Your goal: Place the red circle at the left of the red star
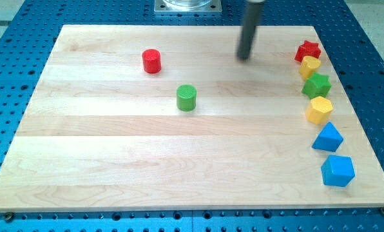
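Note:
The red circle [151, 61] stands on the wooden board [115, 161] in the upper left part. The red star [308, 50] lies at the board's upper right edge. My tip [244, 58] is a dark rod end near the view's top, between the two, closer to the red star. It touches no block.
A green circle [186, 98] stands below and right of the red circle. Down the right edge below the red star lie a yellow block [310, 66], a green star [316, 85], a yellow hexagon [319, 111], a blue triangle-like block [327, 138] and a blue block [337, 171].

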### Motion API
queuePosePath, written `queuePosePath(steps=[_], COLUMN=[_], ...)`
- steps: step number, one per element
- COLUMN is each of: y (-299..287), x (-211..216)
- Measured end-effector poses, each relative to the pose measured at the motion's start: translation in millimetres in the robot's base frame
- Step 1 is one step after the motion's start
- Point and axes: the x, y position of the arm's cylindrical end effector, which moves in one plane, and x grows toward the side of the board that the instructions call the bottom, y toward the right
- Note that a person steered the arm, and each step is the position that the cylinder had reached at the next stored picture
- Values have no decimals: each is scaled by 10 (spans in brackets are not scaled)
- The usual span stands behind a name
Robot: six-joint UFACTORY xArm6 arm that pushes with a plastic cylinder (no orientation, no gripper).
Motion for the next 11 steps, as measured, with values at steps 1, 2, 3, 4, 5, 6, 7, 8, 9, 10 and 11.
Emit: queuePosePath(steps=[1, 2, 3, 4, 5, 6, 7, 8, 9, 10, 11], y=[-1234, -2238, -1787, -568, -241, -234, 328, 769, 1029, 740, 616], x=[467, 242, 21, -18, 262, 455, 648, 392, -83, -27, -256])
